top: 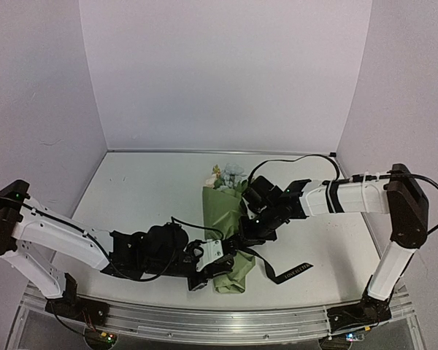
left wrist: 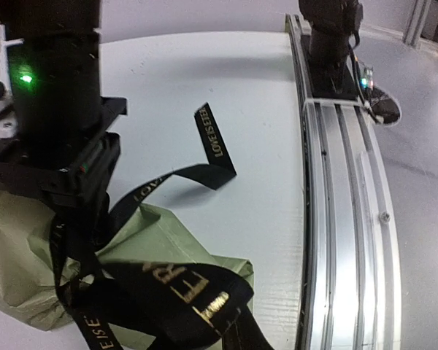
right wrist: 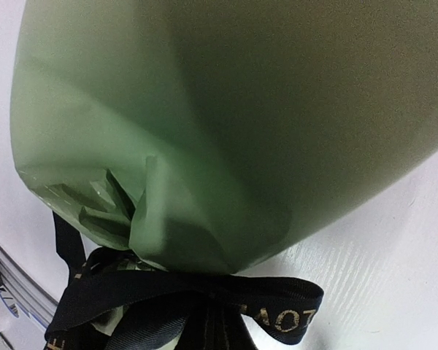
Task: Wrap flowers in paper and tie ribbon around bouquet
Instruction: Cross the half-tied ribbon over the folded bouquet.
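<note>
Right end effector [top: 248,232] is shut tight, down over the waist of the bouquet [top: 228,217], and black ribbon [left wrist: 213,142] bunches right at its tips, so it looks pinched there! From its own camera, olive paper [right wrist: 226,109] fills everything above those tips, gathered into creased folds just where the lettered ribbon crosses. Left end effector [top: 204,266] is held up off the bench [top: 153,189], right beside the bouquet's narrow end, but its jaws don't show clearly, so how far apart they stand I can't tell. Just under its camera a wide band of ribbon runs over the crumpled paper end, close enough to make out its pale letters. One free tail of ribbon curls away from the right end effector across bare bench, on the side of the metal rail [left wrist: 336,219]. Flowers [top: 226,175] poke out of the wide end, pale blooms and green leaves, on the far side of the right end effector, well away from the left one.
</note>
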